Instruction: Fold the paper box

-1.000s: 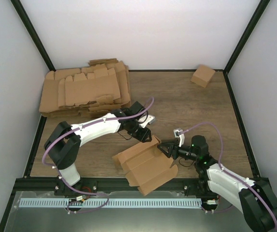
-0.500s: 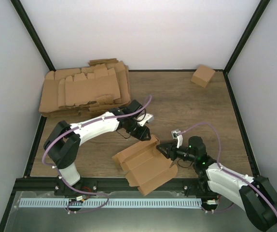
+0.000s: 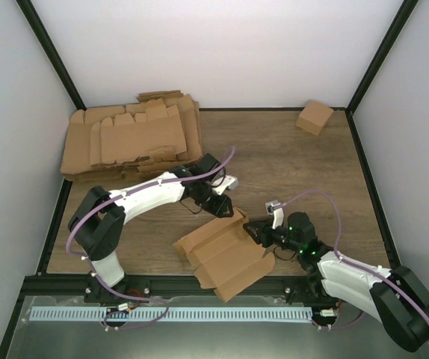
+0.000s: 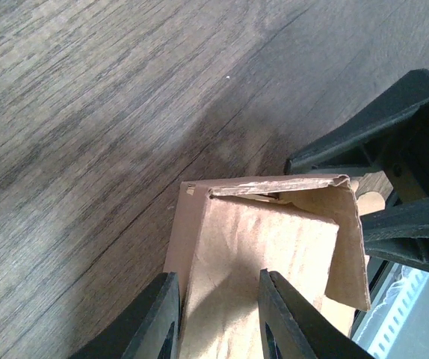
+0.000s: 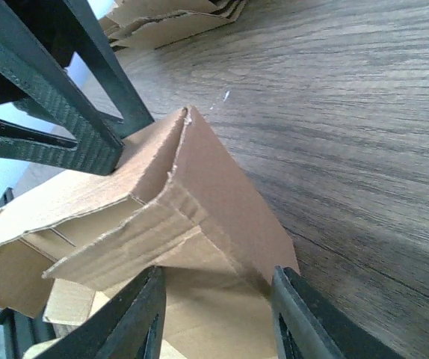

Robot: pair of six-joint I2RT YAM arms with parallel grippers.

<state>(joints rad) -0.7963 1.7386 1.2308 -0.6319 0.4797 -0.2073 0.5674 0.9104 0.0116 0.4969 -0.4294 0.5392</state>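
Note:
The partly folded brown cardboard box (image 3: 226,254) lies at the near middle of the table with its far right flap raised. My left gripper (image 3: 220,203) hangs over the box's far edge. In the left wrist view it (image 4: 218,318) is open, its fingers either side of a raised cardboard panel (image 4: 267,247). My right gripper (image 3: 253,233) is at the box's right corner. In the right wrist view it (image 5: 218,321) is open, with the raised corner of the box (image 5: 214,187) between its fingers. Each wrist view shows the other gripper's black fingers just beyond the flap.
A stack of flat cardboard blanks (image 3: 132,138) lies at the back left. A small folded box (image 3: 315,117) sits at the back right corner. Black frame rails edge the table, and white walls stand on three sides.
My right gripper has dropped slightly at the box's raised corner. The left gripper and the box have barely moved.

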